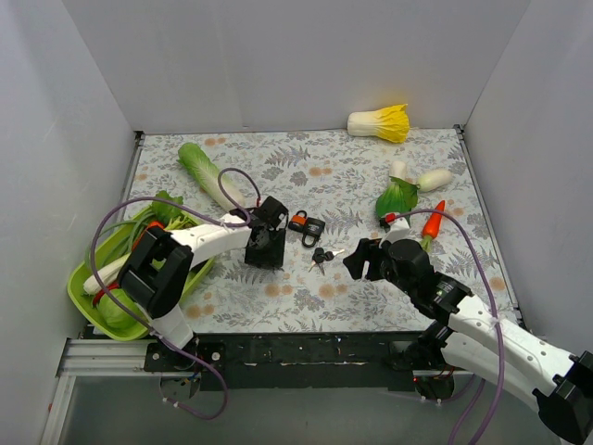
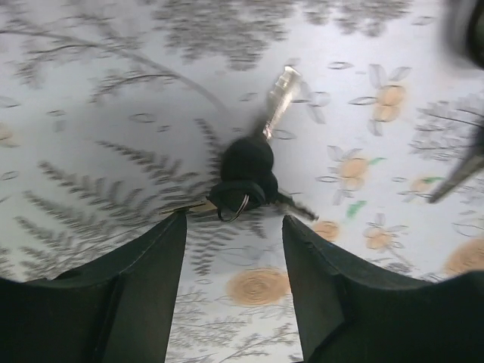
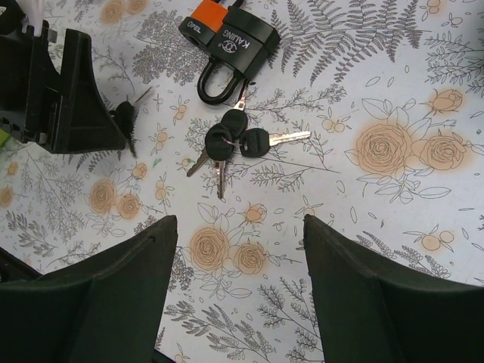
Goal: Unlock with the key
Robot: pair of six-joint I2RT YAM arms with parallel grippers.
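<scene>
A black padlock with an orange band (image 1: 306,223) lies on the floral cloth at mid table; it also shows in the right wrist view (image 3: 231,39). A bunch of black-headed keys (image 1: 321,256) lies just in front of it, seen too in the right wrist view (image 3: 231,142) and the left wrist view (image 2: 246,172). My left gripper (image 1: 264,243) is open and empty just left of the keys, and a second bunch of keys lies right beyond its fingertips (image 2: 234,221). My right gripper (image 1: 364,260) is open and empty just right of the keys (image 3: 240,221), hovering over the cloth.
A green basket (image 1: 82,295) of vegetables stands at the left edge. A long green cabbage (image 1: 206,173) lies at the back left, a yellow-leaved cabbage (image 1: 382,121) at the back right. A leafy green (image 1: 398,197), a white radish (image 1: 433,179) and a carrot (image 1: 433,221) lie at the right.
</scene>
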